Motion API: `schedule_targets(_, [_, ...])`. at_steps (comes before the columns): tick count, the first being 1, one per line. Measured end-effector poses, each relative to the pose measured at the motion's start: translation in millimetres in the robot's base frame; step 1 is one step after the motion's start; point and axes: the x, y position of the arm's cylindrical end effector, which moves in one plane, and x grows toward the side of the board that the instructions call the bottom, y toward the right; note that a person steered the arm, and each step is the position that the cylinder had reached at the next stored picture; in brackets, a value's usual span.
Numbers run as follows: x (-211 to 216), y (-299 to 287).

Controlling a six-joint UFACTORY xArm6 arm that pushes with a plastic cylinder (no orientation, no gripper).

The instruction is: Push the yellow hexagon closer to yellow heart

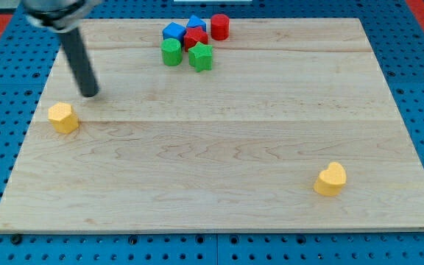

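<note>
The yellow hexagon [63, 117] lies near the board's left edge. The yellow heart [330, 179] lies far away at the lower right. My tip [90, 94] rests on the board just above and to the right of the hexagon, a small gap apart from it. The rod rises from the tip toward the view's top left.
A cluster sits at the top centre: a blue cube [174, 32], a blue block [196, 23], a red cylinder [220, 26], a red star-like block [194, 38], a green cylinder [171, 52] and a green block [201, 57]. The wooden board [219, 147] lies on a blue pegboard.
</note>
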Motion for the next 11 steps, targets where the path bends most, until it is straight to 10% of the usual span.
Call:
schedule_targets(2, [44,-75])
schedule_targets(3, [115,-32])
schedule_targets(4, [122,101])
schedule_targets(6, [98,68])
schedule_targets(9, [100,293])
schedule_targets(11, [177,269])
